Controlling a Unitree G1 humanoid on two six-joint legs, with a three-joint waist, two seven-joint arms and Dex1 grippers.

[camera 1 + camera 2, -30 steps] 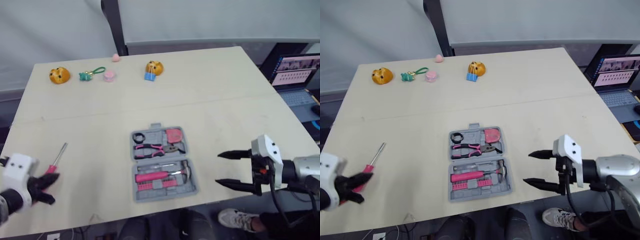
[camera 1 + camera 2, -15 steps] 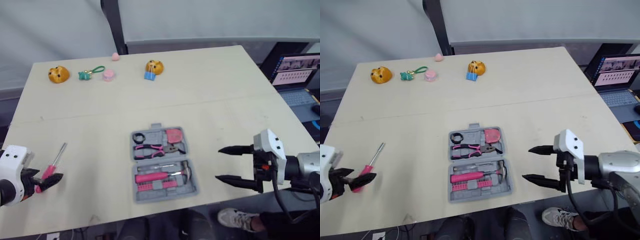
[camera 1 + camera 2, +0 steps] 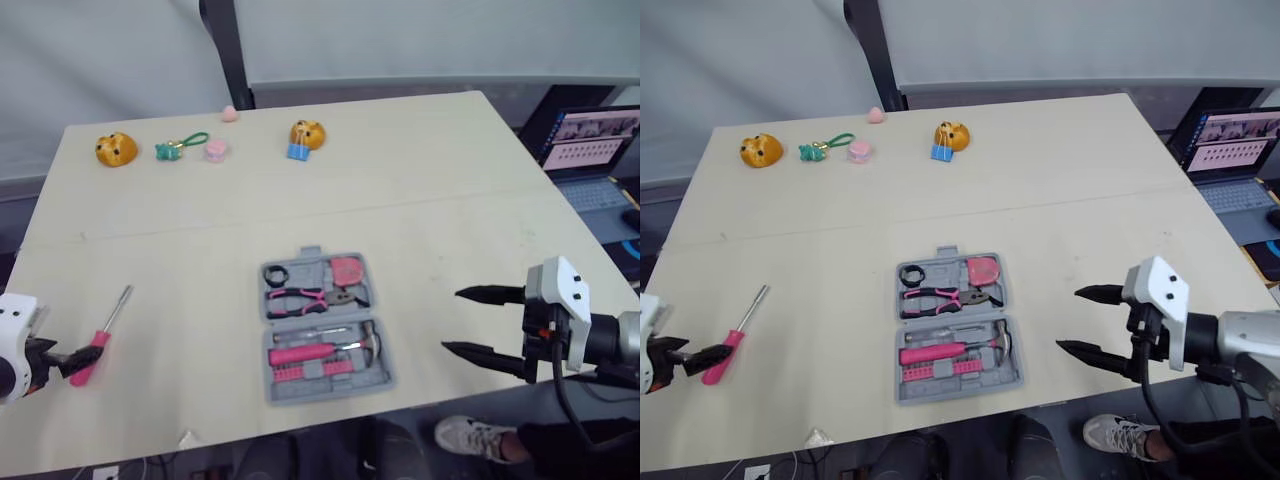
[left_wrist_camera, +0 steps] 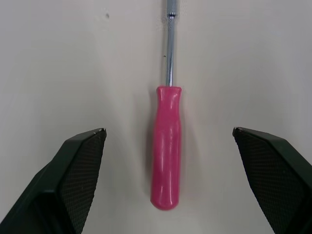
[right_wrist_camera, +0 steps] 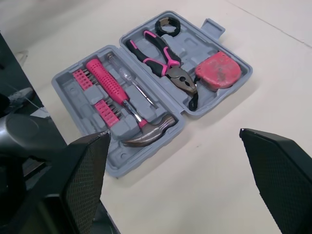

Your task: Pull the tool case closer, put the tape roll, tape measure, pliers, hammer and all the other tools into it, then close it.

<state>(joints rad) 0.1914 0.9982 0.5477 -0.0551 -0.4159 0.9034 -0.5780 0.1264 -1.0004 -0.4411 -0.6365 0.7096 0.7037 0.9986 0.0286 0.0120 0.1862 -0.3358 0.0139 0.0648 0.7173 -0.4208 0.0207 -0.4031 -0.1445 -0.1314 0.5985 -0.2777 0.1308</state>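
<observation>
The grey tool case (image 3: 325, 325) lies open in the middle of the table. It holds a black tape roll (image 3: 277, 274), a red tape measure (image 3: 347, 270), pink-handled pliers (image 3: 305, 298) and a pink-handled hammer (image 3: 320, 352). A pink-handled screwdriver (image 3: 95, 340) lies loose on the table at the left. My left gripper (image 3: 58, 356) is open just behind the handle's end. In the left wrist view the screwdriver (image 4: 166, 146) lies flat between the spread fingers, touching neither. My right gripper (image 3: 452, 320) hangs open and empty to the right of the case.
Small toys line the far edge: an orange plush (image 3: 117, 149), a green keychain (image 3: 178, 148), a pink trinket (image 3: 215, 150) and an orange figure with a blue clip (image 3: 305, 135). A laptop (image 3: 590, 150) sits off the table's right side. A shoe (image 3: 470, 437) shows below the front edge.
My left gripper opened and drew back to the left; the screwdriver still rests on the table. My right gripper drifted slightly right, still open.
</observation>
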